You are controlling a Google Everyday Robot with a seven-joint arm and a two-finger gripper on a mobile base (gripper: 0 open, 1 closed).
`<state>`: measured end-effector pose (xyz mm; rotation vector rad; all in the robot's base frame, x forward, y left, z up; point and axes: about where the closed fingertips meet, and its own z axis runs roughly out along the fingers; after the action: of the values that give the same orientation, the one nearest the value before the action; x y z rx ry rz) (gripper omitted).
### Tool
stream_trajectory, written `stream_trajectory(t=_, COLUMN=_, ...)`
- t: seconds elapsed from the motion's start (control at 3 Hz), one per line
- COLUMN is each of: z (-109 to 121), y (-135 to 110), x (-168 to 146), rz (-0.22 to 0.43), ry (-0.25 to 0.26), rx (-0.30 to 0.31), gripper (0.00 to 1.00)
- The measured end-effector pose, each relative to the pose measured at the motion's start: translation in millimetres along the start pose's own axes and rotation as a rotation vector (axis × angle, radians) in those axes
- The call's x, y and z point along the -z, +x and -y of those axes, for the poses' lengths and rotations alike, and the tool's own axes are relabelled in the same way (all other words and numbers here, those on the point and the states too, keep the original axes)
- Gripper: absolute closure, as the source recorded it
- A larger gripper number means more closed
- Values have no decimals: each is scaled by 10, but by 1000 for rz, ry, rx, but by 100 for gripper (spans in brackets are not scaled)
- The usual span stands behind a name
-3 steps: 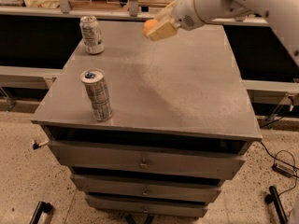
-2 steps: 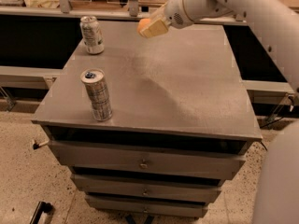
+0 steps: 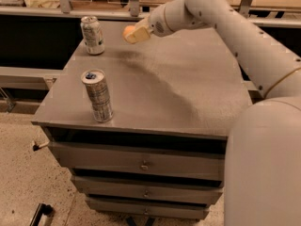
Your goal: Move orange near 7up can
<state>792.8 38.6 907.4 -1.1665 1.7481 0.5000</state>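
Holding orange (image 3: 127, 31), gripper (image 3: 134, 35) hovers near 7up can (image 3: 92, 35).

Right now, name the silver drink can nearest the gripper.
The shorter silver-white 7up can at the far-left corner; the gripper, holding the round orange, hovers beside it.

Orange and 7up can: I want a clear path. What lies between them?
Nothing. In the camera view only bare tabletop shows between the orange, held in the gripper, and the 7up can. The slim can stands apart, near the front edge.
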Motion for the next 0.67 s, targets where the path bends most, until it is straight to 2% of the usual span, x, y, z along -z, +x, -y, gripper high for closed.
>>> stream_trajectory(t=0.67, z=-188, y=-65, x=-488, rz=74, ry=-87, rx=-49, gripper=100)
